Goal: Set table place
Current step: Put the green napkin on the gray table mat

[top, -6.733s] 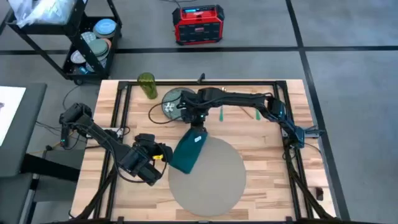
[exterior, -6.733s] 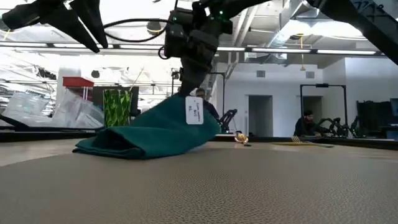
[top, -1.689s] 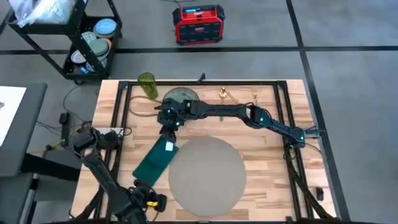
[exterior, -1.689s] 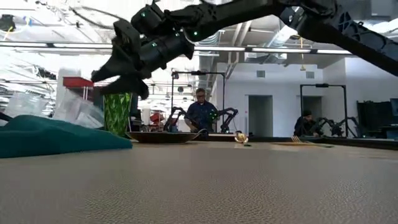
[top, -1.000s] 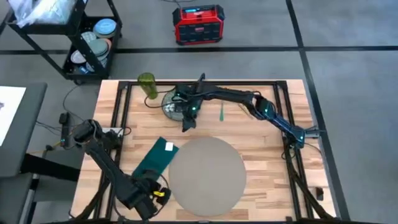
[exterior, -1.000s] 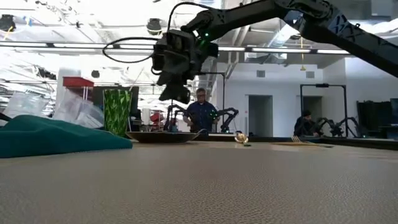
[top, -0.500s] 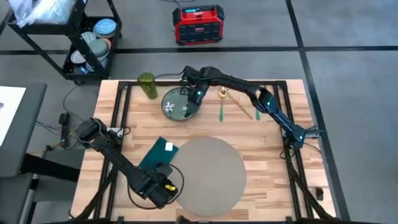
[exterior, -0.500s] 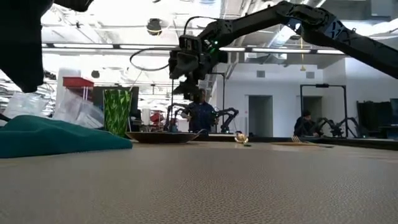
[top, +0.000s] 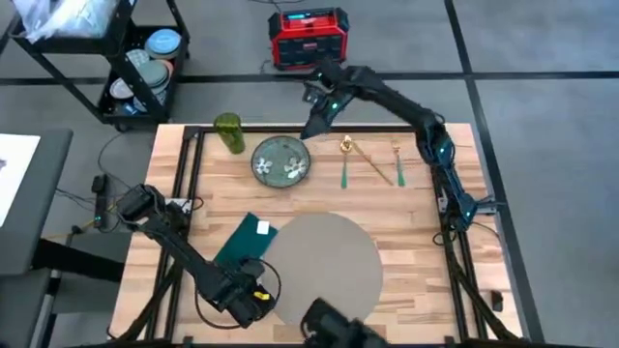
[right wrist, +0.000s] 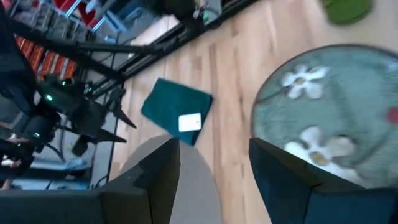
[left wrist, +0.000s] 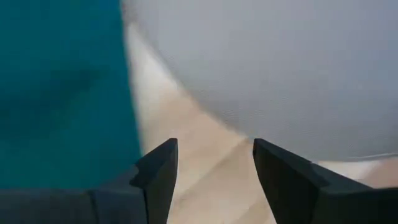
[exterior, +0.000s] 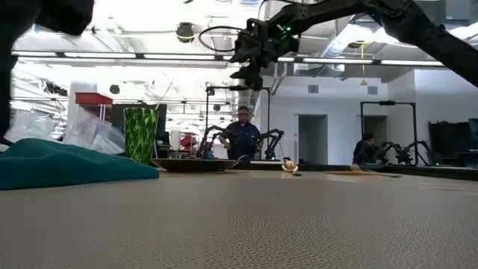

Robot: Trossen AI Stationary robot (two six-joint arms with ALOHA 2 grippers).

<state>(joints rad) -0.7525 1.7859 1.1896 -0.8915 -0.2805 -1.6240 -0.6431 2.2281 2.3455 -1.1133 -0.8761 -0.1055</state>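
Note:
The round grey-beige place (top: 324,266) lies on the wooden table (top: 445,271), near its front. A folded teal napkin (top: 244,240) with a white tag lies flat on the wood at the place's left edge. The green floral plate (top: 281,159) sits on the table beyond the place. My left gripper (top: 256,292) is open, low over the strip of wood (left wrist: 186,162) between napkin (left wrist: 56,93) and place (left wrist: 280,62). My right gripper (top: 311,129) is open and high over the table's far edge, just beyond the plate (right wrist: 329,137).
A green cup (top: 229,132) stands at the far left. A gold spoon (top: 348,147) and green-handled cutlery (top: 343,172) (top: 398,169) lie right of the plate. A dark shape (top: 329,324) shows at the table's near edge. A black cart (top: 135,58) and a red box (top: 308,39) stand beyond the table.
My right gripper, open and holding nothing, has risen and swung from just beyond the place across the plate to the table's far edge. My left gripper has moved a little toward the right and far, up to the napkin's near end. The napkin has stayed where it was.

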